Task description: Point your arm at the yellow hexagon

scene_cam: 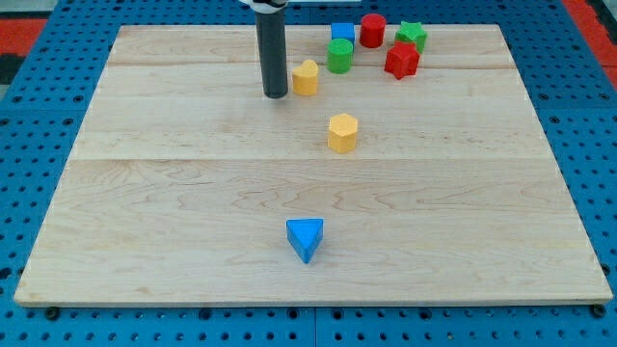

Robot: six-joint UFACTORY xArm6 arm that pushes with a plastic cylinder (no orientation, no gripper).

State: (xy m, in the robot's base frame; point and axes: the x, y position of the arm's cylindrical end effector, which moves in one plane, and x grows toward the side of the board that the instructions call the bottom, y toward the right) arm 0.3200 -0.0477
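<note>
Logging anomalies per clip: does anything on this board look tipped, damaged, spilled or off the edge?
Nothing stands out. All eight blocks sit flat on the wooden board, none damaged or overhanging. My tip rests just left of the other yellow block, up and left of the yellow hexagon.

Light wooden board [174, 222] made of a few planks, sitting on a blue perforated surface [29, 145]. Most of the blocks crowd near the board's far edge, right of middle: a blue block [342, 32], a red cylinder [372, 30], a green star-ish block [411, 37], a green cylinder [339, 56] and a chunky red block [402, 61]. A yellow block [306, 77] sits just left of that bunch, with my tip [276, 94] resting on the board right beside it. The yellow hexagon [342, 133] is closer to the center, and a blue triangle [305, 238] sits alone toward the near edge.
</note>
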